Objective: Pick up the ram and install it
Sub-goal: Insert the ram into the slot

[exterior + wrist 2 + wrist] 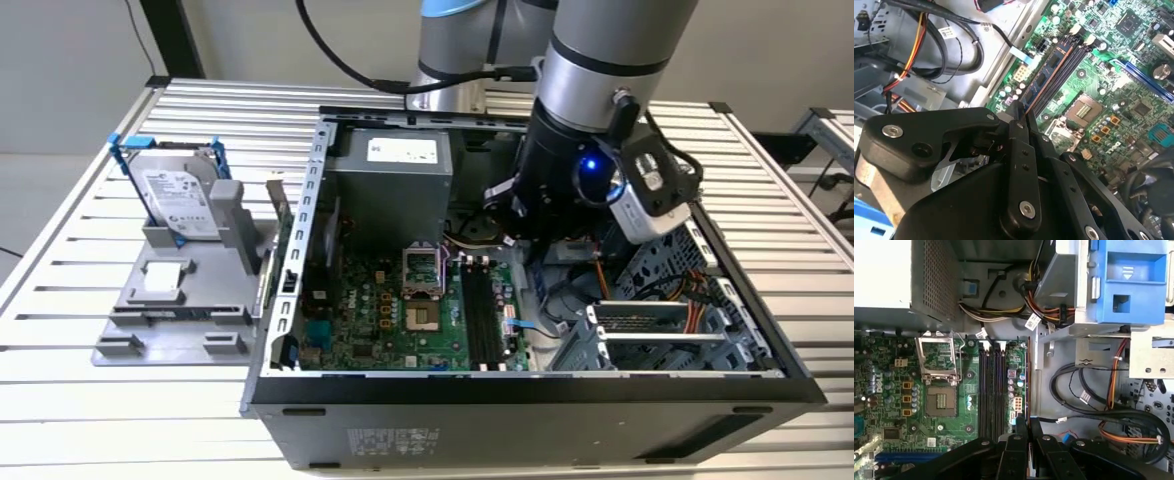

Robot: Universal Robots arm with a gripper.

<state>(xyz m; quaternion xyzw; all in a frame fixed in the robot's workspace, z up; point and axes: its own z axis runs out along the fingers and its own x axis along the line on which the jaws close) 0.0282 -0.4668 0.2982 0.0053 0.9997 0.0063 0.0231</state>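
Observation:
In both wrist views my gripper [1021,114] [1024,424] is shut on the ram [1050,72] [1028,380], a thin dark stick that I see almost edge-on reaching out from the fingertips. It hangs inside the open computer case [310,200], over the motherboard [914,405] [380,320]. The ram runs parallel to the black memory slots [991,390] [1074,57] [483,310]. It lines up just beside them near the board's edge, not seated in one. In the exterior view the arm's wrist [567,190] reaches down into the case and hides the fingers.
Bundled cables [1094,405] and a blue-fronted drive cage [1134,280] sit close beside the slots. The processor socket [940,400] and the grey power supply [387,170] lie on the other side. Outside the case, a hard drive [174,190] stands on a grey fixture [174,310].

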